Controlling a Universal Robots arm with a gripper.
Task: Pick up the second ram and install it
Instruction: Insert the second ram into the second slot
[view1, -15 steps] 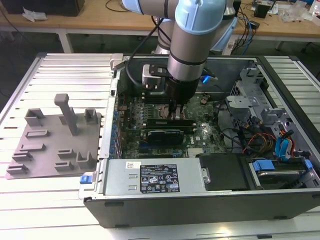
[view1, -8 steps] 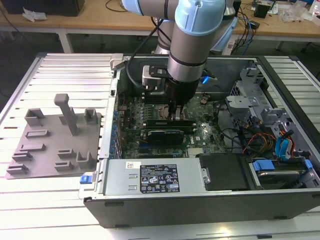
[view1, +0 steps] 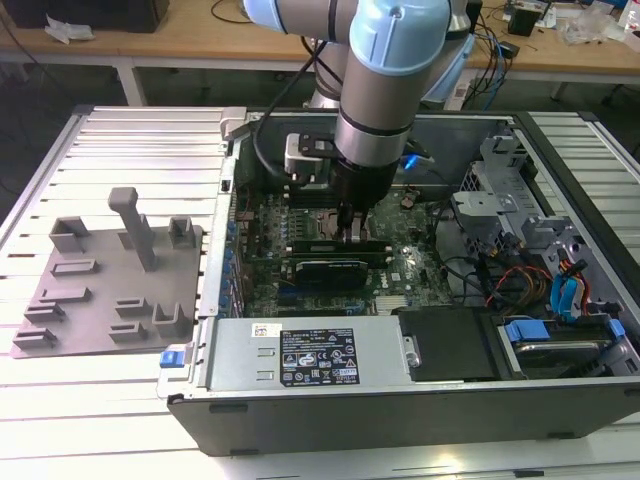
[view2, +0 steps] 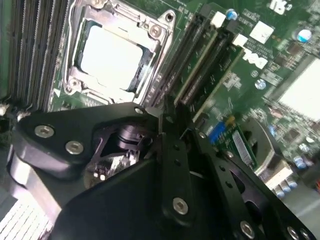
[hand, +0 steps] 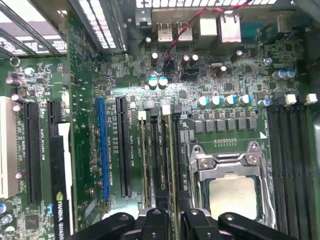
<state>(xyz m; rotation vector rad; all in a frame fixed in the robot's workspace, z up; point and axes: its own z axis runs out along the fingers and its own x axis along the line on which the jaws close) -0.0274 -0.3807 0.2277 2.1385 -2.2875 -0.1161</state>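
- Reaching down into the open computer case (view1: 560, 190), the gripper (view1: 353, 232) stands over the motherboard's memory slots, just beside the CPU socket (hand: 232, 192).
- Fingers (view2: 172, 117) are drawn narrowly together at the top edge of the second ram (view2: 200, 70), which stands upright in a slot next to the CPU socket; whether they actually clamp it cannot be told.
- Another green stick sits in the neighbouring slot, farther from the CPU socket.
- Inside the case, away from the CPU socket, lie the motherboard (hand: 100, 75), a black graphics card (view1: 325, 270) and cables (view1: 510, 280).
- A grey parts tray (view1: 100, 290) rests outside the case.
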